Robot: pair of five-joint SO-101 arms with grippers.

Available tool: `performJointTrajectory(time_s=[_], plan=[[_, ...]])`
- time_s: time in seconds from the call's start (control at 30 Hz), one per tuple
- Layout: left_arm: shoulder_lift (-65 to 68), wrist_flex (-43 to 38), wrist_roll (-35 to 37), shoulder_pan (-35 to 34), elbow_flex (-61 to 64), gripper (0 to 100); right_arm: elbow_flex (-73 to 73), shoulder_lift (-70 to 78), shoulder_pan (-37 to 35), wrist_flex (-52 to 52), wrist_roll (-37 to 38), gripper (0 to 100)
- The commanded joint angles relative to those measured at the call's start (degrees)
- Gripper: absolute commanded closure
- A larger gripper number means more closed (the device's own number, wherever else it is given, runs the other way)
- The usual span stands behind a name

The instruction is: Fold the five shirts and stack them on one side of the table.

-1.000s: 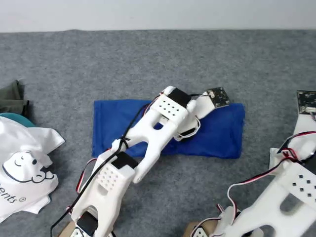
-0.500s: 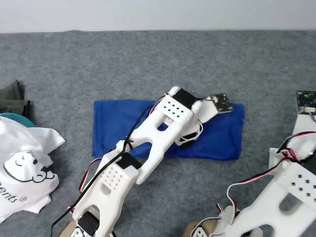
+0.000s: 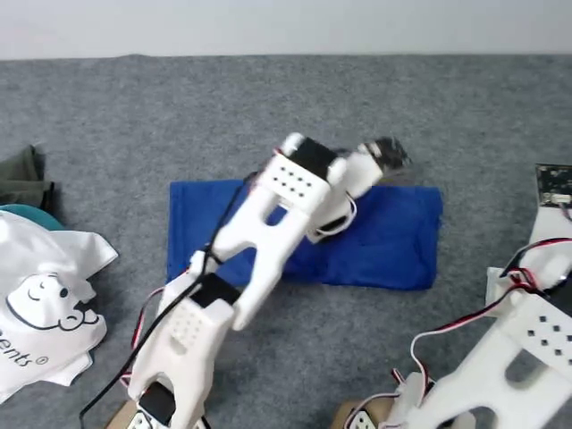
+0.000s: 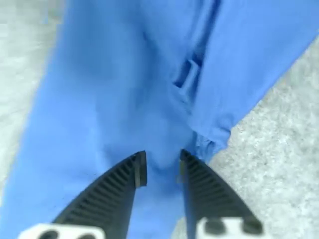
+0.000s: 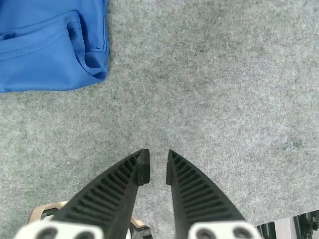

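Now the blue shirt [image 3: 393, 237] lies lengthwise across the bench [image 3: 268, 116], directly under my left hand [image 4: 158, 162], slightly apart and empty; my right hand [image 5: 154, 162], barely apart, sits off its end

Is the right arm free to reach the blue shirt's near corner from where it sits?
Probably yes: only bare grey mat lies between the right gripper and the corner of the blue shirt, nothing blocking.

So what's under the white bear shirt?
Some teal fabric pokes out from beneath the white bear shirt; the rest of it is covered.
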Motion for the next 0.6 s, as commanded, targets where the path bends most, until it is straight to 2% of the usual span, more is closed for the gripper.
performJointTrajectory(time_s=[0.0, 0.07, 0.13, 0.23, 0.3, 0.43, 0.57], plan=[[-10.20, 1.58, 5.80, -2.90, -0.75, 95, 0.97, -0.84, -7.34, 1.98, -0.53, 93.0], [-14.59, 1.58, 9.23, -5.54, 1.63, 99, 2.46, -0.75, -13.14, 1.71, -0.70, 93.0], [-19.87, 1.58, 10.73, -9.05, 6.46, 99, 3.69, -0.75, -19.21, 1.54, -2.99, 93.1], [-29.54, 1.58, 9.58, -14.51, 16.13, 100, 6.42, -0.66, -25.98, -1.27, -8.53, 93.6], [-35.69, 1.58, 6.95, -18.20, 22.64, 100, 9.85, -0.66, -29.32, -6.02, -9.49, 97.2], [-47.12, 1.49, 1.49, -26.73, 33.54, 100, 17.93, -0.66, -32.92, -18.07, -8.18, 98.7], [-56.18, 1.49, -0.53, -34.90, 41.71, 100, 25.05, 1.10, -31.96, -28.35, -4.84, 98.8]])
